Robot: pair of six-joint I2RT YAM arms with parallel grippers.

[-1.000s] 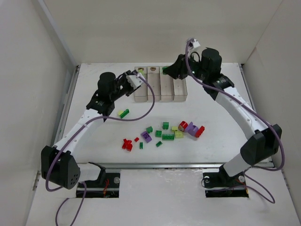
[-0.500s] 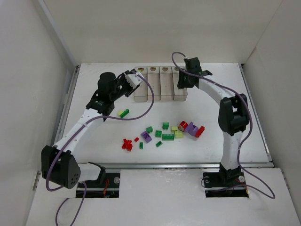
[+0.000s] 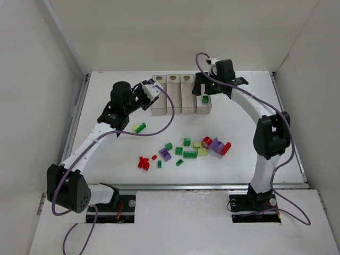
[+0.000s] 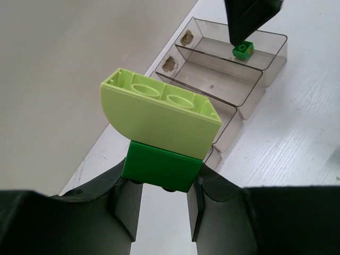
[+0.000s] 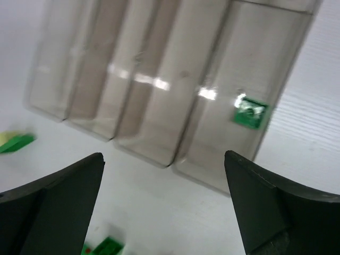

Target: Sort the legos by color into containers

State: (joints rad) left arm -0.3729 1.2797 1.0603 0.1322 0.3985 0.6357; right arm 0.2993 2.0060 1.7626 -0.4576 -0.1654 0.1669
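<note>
my left claw [image 4: 162, 202] grips a green block [image 4: 159, 170] capped by a yellow-green brick [image 4: 154, 114], near the bins [image 4: 234, 87]. my right claw [image 5: 163, 159] gapes over a binned green brick [image 5: 249, 114]. dropped joined, they'd mix colours.

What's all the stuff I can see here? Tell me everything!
Bins: four, clear, joined in a row at the far side of the table.
Binned brick: one, green, in the rightmost bin.
Green bricks: several, loose mid-table.
Red bricks: about four, loose mid-table.
Purple bricks: two, loose mid-table.
Yellow-green bricks: a few, loose mid-table.
Held bricks: two, yellow-green on green, in the left gripper.
Table: one, white.
Left gripper: black, shut on the held bricks, by the leftmost bin.
Right gripper: black, open, above the rightmost bin.
</note>
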